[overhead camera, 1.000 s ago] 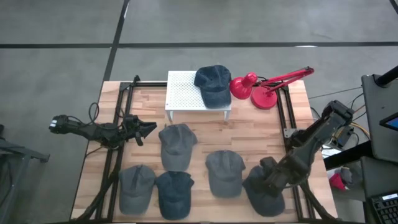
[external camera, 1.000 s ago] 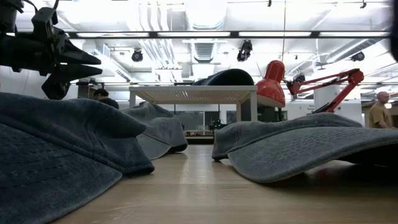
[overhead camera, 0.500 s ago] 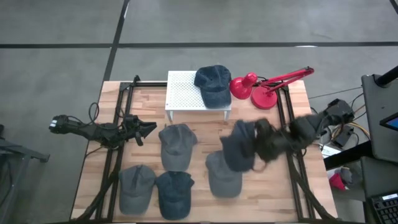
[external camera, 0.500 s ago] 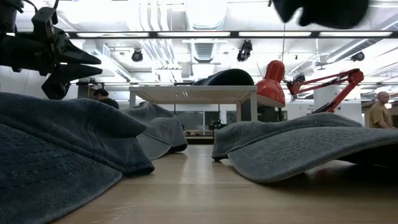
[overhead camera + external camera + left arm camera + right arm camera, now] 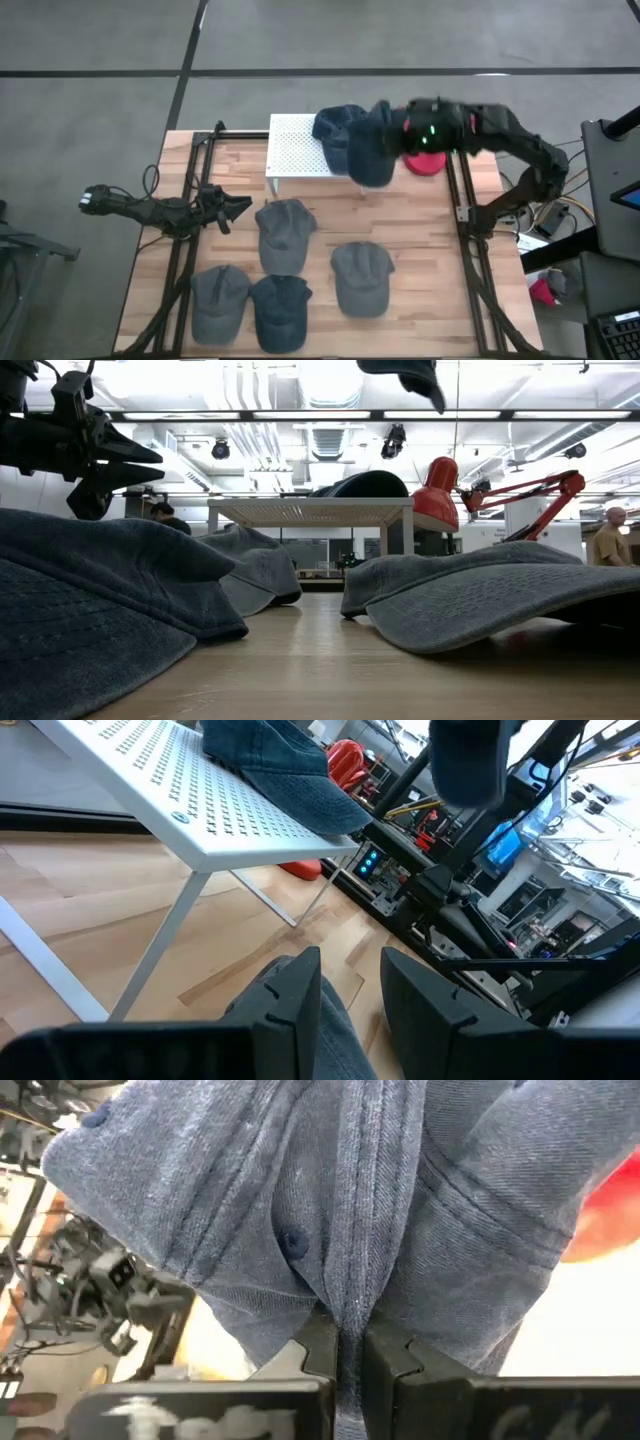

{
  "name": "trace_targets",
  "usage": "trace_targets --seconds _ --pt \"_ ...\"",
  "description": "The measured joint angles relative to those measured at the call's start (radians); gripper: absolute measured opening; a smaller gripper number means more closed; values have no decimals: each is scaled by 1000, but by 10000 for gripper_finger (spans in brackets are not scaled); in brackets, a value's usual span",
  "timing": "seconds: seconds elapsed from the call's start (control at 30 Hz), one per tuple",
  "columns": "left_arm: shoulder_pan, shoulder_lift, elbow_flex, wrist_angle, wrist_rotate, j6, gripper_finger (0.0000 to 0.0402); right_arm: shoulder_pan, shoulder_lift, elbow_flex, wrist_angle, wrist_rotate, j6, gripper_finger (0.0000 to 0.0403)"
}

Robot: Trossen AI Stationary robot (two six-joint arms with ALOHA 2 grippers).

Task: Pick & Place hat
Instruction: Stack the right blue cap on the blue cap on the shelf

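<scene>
One hat (image 5: pixel 341 130) is already resting on the white rack (image 5: pixel 296 146); four more are lying on the table (image 5: pixel 420 220). Right gripper (image 5: pixel 402 128) is pinching a crumpled grey-blue denim hat (image 5: pixel 372 150), dangling it above the rack's right end, unreleased. Left gripper (image 5: pixel 236 206) is waiting at the table's left with fingers slightly spread.

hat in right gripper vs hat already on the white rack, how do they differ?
The carried hat hangs in the air, pinched by the right gripper; the rack hat rests on the white rack. The carried hat droops, crumpled; the rack hat keeps its domed shape. Both are blue-grey denim caps.
</scene>
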Motion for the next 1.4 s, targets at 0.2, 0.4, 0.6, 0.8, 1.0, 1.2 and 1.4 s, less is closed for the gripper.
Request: trace_targets --seconds 0.2,0.4,0.6,0.8,1.0,1.2,1.4 --pt "0 0 0 0 0 0 108 -162 150 174 -8 -177 -134 13" --pt "0 0 0 0 0 0 108 -291 314 343 -69 -321 -178 13" --pt "0 1 0 0 0 1 108 -402 386 343 -130 -458 -151 13" --pt "0 1 0 0 0 3 108 -437 414 346 -137 -478 -134 13" --pt "0 1 0 0 0 4 108 -440 429 347 -134 -483 -111 13" --pt "0 1 0 0 0 2 108 -438 468 347 -120 -483 -127 13" --pt "0 1 0 0 0 -4 108 -445 509 347 -101 -482 -151 13"
